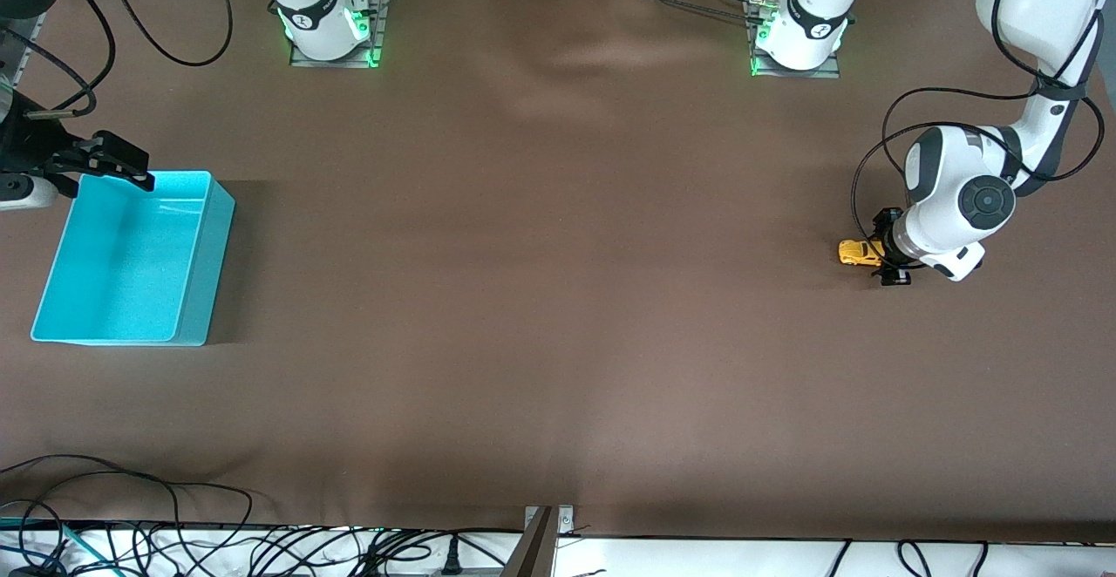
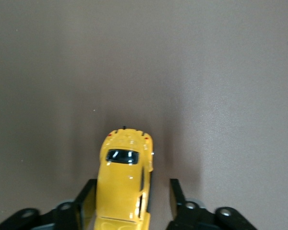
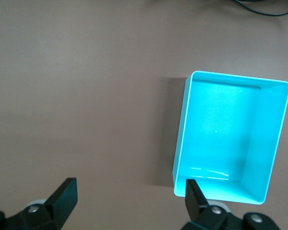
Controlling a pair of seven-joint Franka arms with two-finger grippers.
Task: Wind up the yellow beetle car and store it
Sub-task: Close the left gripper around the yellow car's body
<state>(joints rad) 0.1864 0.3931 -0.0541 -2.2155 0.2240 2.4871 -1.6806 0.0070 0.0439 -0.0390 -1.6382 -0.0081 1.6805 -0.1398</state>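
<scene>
The yellow beetle car [image 1: 860,252] rests on the brown table at the left arm's end. My left gripper [image 1: 888,254] is down at the table with its jaws around the car's body [image 2: 124,182]. One black finger [image 2: 86,199] lies against the car's side, while the other finger [image 2: 175,196] stands a small gap away from it. The left gripper [image 2: 131,188] is open. My right gripper [image 1: 131,166] waits open over the rim of the turquoise bin [image 1: 212,220], holding nothing [image 3: 130,188].
The turquoise bin [image 3: 182,129] has nothing in it and stands at the right arm's end of the table. Cables trail along the table's edge nearest the front camera [image 1: 174,533]. Brown table surface stretches between bin and car.
</scene>
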